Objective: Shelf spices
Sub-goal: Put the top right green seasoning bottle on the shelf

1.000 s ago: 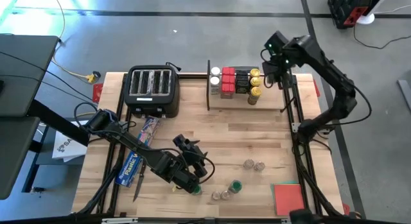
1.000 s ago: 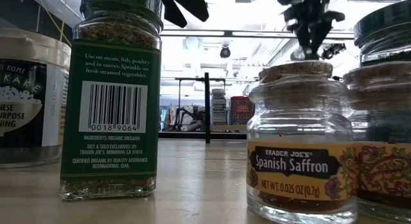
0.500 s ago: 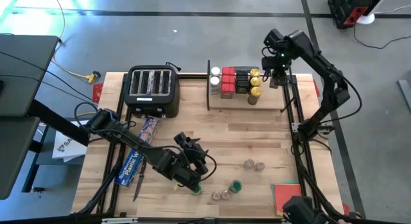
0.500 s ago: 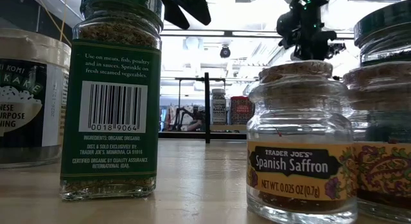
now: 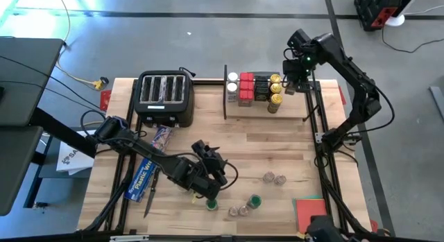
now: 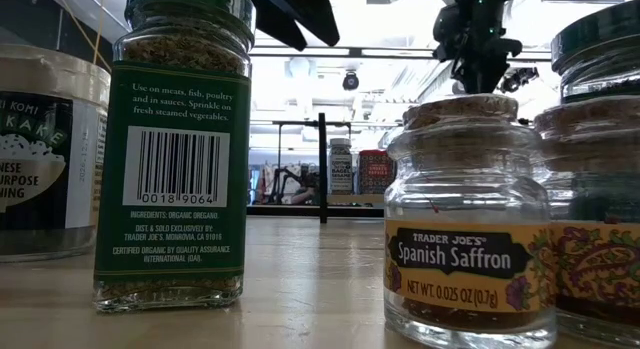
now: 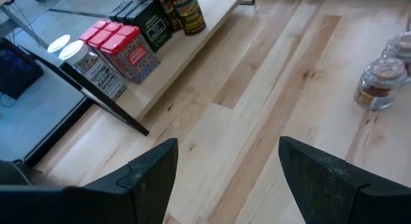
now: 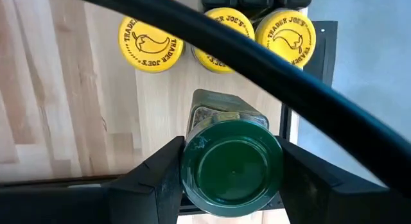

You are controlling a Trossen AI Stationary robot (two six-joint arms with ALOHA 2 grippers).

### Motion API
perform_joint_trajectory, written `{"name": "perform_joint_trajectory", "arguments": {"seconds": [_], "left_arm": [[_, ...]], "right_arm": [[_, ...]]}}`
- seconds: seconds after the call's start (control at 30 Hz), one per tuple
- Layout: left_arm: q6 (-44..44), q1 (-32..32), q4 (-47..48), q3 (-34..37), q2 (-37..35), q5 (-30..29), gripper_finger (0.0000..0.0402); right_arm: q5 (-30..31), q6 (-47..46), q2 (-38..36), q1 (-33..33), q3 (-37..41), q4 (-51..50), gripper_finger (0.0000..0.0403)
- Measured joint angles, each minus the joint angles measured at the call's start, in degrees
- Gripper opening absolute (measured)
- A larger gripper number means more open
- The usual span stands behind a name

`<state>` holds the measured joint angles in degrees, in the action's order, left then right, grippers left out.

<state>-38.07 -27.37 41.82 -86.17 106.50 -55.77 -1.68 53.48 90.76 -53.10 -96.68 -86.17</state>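
The shelf (image 5: 258, 111) is a light-wood board at the table's far side. On it stand spices (image 5: 250, 88): red tins, black boxes, white-lidded and yellow-lidded jars (image 8: 151, 44). My right gripper (image 5: 293, 81) hovers over the shelf's right end, shut on a green-lidded jar (image 8: 231, 163). Near the table's front, my left gripper (image 5: 211, 178) is open and empty (image 7: 228, 179), just behind another green-lidded jar (image 5: 211, 202). Loose on the table stand one more green jar (image 5: 254, 200) and small cork-topped jars (image 5: 274, 178). My right gripper pinches the green-lidded jar between its two fingers (image 8: 160, 179), one on each side of the lid's rim (image 8: 192, 166). The fingers come from above and point down. The jar hangs below them, upright, with its glass body (image 8: 218, 115) toward the board and clear of it.
A black toaster (image 5: 165, 96) stands at the far left beside the shelf. A long blue box (image 5: 144, 174) lies near the left edge, under my left arm. A flat red pad (image 5: 312, 213) is at the near right corner. Bare wood lies between the shelf and the loose jars.
My right gripper, still shut on the green-lidded jar, has turned about its wrist and sunk a little over the shelf's right end, beside the yellow-lidded jars.
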Motion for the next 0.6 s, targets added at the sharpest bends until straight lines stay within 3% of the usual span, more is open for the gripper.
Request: {"name": "perform_joint_trajectory", "arguments": {"seconds": [0.2,0.43,0.6], "left_arm": [[1.33,1.62,-0.20,0.00,0.00,0.50,0.0266],[5.48,4.22,-3.40,0.00,0.00,6.33,0.0266],[6.01,4.62,-4.55,0.00,0.00,6.38,0.0266]], "right_arm": [[4.55,0.54,0.03,3.92,-0.92,1.13,0.0193],[8.96,6.55,-0.02,9.23,-5.81,8.31,0.0193],[11.69,10.95,0.47,5.71,-6.12,11.49,0.0193]]}}
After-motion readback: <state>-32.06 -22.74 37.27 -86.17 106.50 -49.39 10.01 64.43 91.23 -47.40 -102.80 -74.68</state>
